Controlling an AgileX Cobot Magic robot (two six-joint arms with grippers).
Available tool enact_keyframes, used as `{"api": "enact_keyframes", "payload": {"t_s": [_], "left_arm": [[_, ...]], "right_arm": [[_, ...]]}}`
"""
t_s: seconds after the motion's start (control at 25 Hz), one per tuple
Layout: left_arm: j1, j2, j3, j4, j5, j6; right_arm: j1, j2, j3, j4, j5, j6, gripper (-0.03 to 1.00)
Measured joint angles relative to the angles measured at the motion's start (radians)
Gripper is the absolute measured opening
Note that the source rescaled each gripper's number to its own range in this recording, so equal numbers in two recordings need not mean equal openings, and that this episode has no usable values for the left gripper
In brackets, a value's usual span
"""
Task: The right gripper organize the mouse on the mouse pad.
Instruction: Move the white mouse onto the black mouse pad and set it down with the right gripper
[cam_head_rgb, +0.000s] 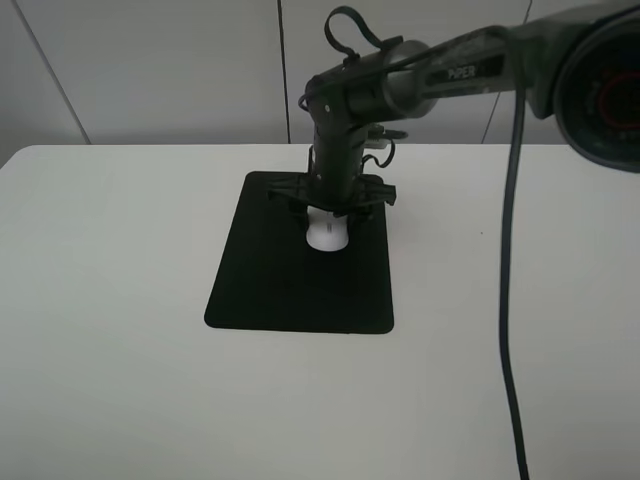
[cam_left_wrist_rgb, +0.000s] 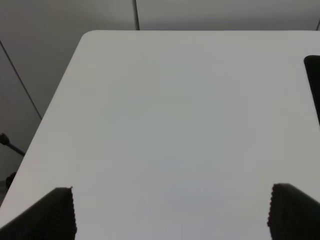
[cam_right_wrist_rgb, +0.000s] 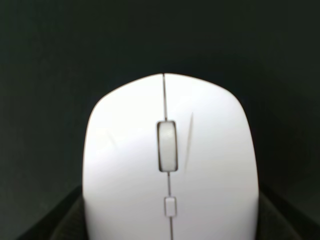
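My right tool (cam_head_rgb: 329, 210) hides the far end of the mouse (cam_head_rgb: 327, 238). My right wrist view crops its rear; my left wrist view crops the mouse pad (cam_left_wrist_rgb: 314, 82) to a sliver.

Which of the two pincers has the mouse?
The right pincer, shut on the mouse over the mouse pad; the left pincer is open above the table.

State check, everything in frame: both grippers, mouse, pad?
mouse pad: flat on the table, uncreased.
mouse: wheel side up, over the mouse pad's far half; cannot tell whether it is resting or just lifted.
right gripper: shut on the mouse, pointing down.
left gripper: open, holding nothing, above the table.
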Motion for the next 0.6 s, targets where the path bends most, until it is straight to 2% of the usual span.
{"api": "enact_keyframes", "payload": {"t_s": [0.6], "left_arm": [[0.0, 0.0, 0.0, 0.0, 0.0, 0.0]], "right_arm": [[0.024, 0.021, -0.003, -0.073, -0.009, 0.003, 0.01]]}}
